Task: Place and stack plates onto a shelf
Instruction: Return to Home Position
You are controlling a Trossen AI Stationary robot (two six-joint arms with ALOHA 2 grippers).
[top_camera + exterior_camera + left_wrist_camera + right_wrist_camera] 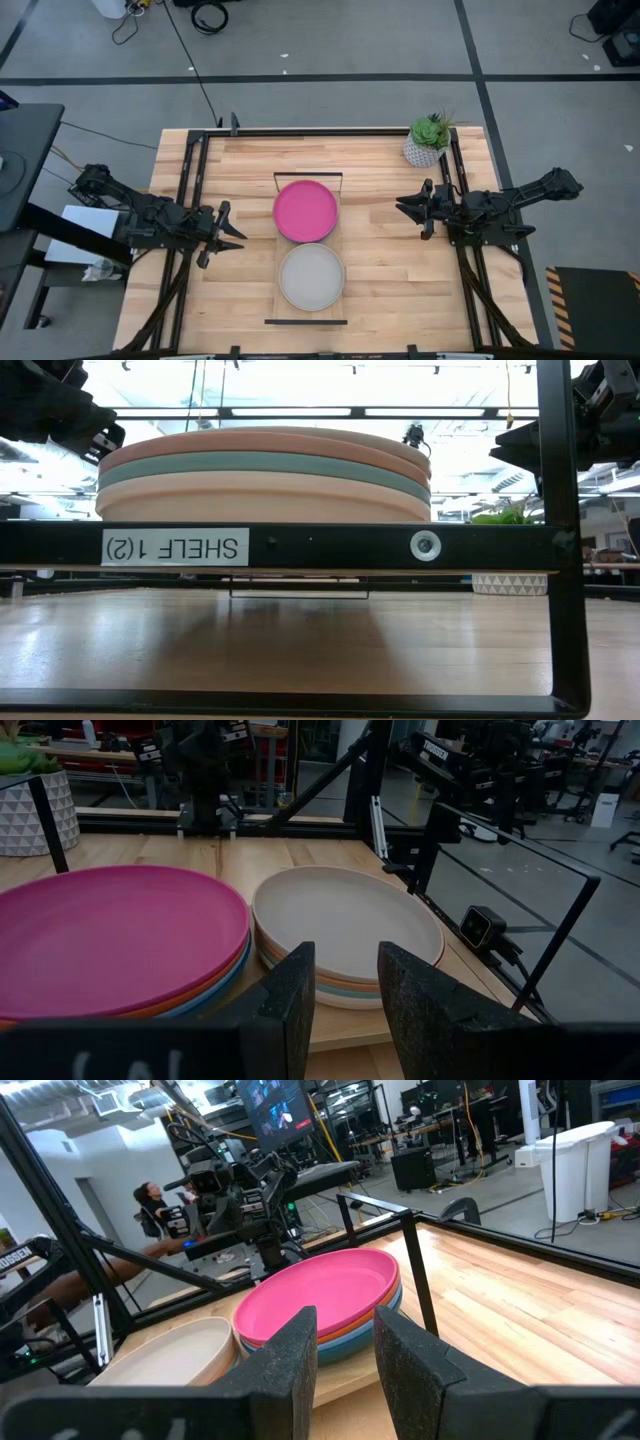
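Note:
Two stacks of plates sit on the light-wood shelf (311, 315) in the table's middle. The far stack has a magenta plate (306, 210) on top; the near stack has a grey-cream plate (311, 276) on top. The left wrist view shows the magenta stack (110, 935) and the cream stack (345, 925) side by side. My left gripper (236, 231) hovers left of the shelf, open and empty. My right gripper (402, 206) hovers right of it, open and empty. Own fingers show in the wrist views (345, 995) (345, 1350).
A white pot with a green plant (428, 140) stands at the table's far right corner. Black rails (306, 174) close the shelf's short ends. In the low view the shelf's black frame (300, 545) spans the picture. A person (155, 1205) sits beyond the table.

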